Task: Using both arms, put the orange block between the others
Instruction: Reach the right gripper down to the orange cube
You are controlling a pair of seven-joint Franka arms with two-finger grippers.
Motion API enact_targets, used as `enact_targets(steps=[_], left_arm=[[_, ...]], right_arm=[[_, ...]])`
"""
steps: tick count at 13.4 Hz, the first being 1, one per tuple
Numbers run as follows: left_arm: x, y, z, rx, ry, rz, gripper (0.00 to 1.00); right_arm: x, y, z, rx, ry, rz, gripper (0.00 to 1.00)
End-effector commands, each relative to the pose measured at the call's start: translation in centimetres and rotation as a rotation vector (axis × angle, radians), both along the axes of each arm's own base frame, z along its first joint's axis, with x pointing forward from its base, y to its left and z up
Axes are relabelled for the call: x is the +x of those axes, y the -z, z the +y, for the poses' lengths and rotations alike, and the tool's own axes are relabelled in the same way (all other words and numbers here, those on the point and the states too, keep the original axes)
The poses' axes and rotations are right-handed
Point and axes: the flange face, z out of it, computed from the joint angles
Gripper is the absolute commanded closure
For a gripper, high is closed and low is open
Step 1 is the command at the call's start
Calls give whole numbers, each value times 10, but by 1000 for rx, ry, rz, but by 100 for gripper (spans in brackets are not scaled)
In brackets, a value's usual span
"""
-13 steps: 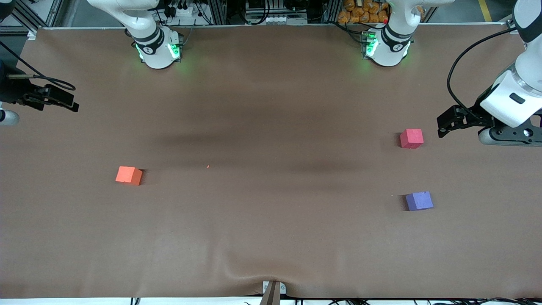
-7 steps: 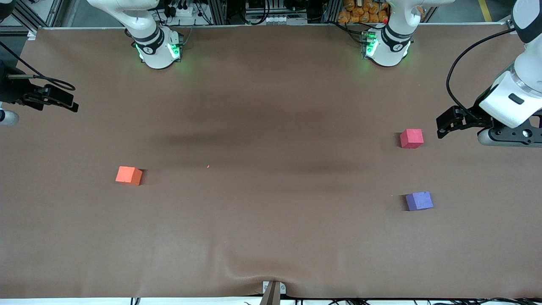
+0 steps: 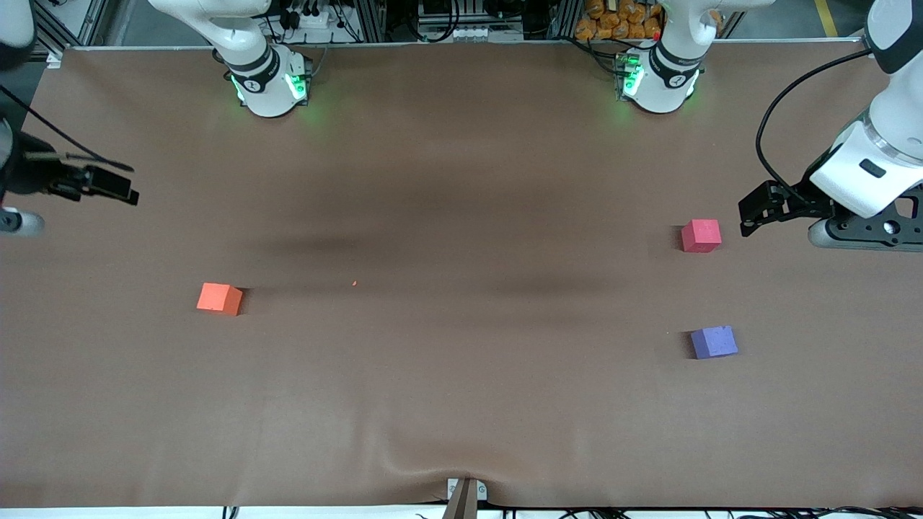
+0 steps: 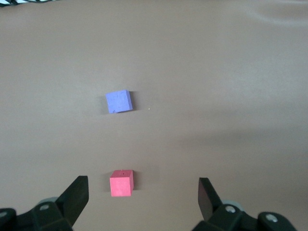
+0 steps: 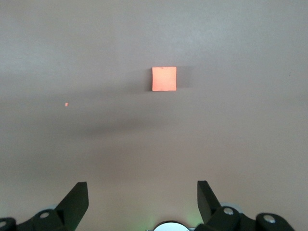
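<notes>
The orange block lies alone on the brown table toward the right arm's end. The others lie toward the left arm's end. They are a pink-red cube and a purple cube, which is nearer the front camera, with a bare gap between them. My left gripper hangs open high over the table beside the pink-red cube, holding nothing. My right gripper is open and empty, up over the table's edge at the right arm's end, well apart from the orange block.
A tiny orange crumb lies on the brown table cover. The cover wrinkles near a metal bracket at the front edge. Both green-lit arm bases stand along the back edge.
The right hand has drifted slightly toward the orange block's side of the table. The left hand has shifted slightly toward the pink-red cube. None of the three cubes has moved.
</notes>
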Motion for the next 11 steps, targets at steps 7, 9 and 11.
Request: enact_targets(steps=[7,9,11], left_arm=[[2,-4,1,-3,11,-18,0],[2,-3,3,-4,10,-14,0],[3,-3,8,-3,5,-16,0]], right_arm=[[62,160,-16,-46,7,107,0],[74,199,-31,-45,27,100,0],[79,231,-40,-45,40,92,0]])
